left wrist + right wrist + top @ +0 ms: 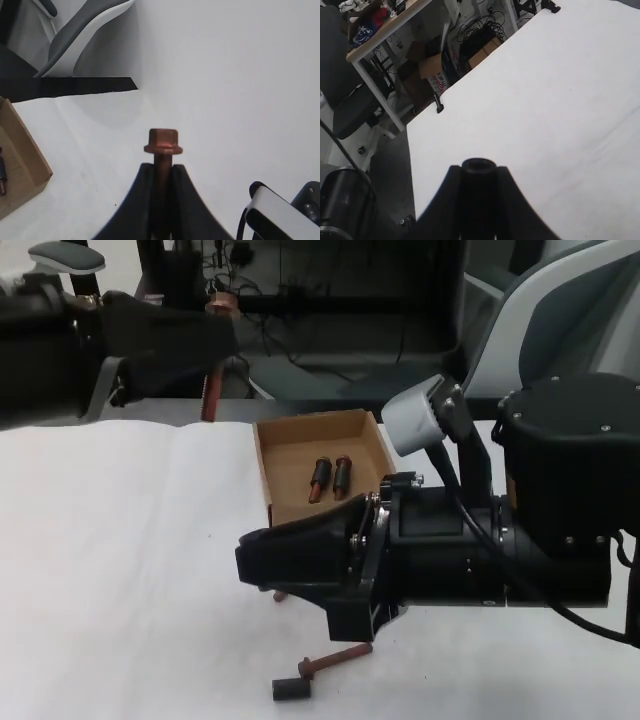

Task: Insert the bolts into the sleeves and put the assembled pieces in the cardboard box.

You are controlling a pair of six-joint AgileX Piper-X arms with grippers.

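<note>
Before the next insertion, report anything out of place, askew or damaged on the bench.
Nothing stands out. The two assembled pieces lie side by side in the cardboard box; a loose bolt and sleeve lie unassembled at the near side of the bench.

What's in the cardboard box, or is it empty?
Not empty. The cardboard box holds two assembled pieces, lying side by side on its floor.

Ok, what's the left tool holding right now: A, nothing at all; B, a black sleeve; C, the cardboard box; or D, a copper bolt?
D: in the left wrist view the left tool is shut on a copper bolt, whose hex head sticks out past the fingertips.
</note>
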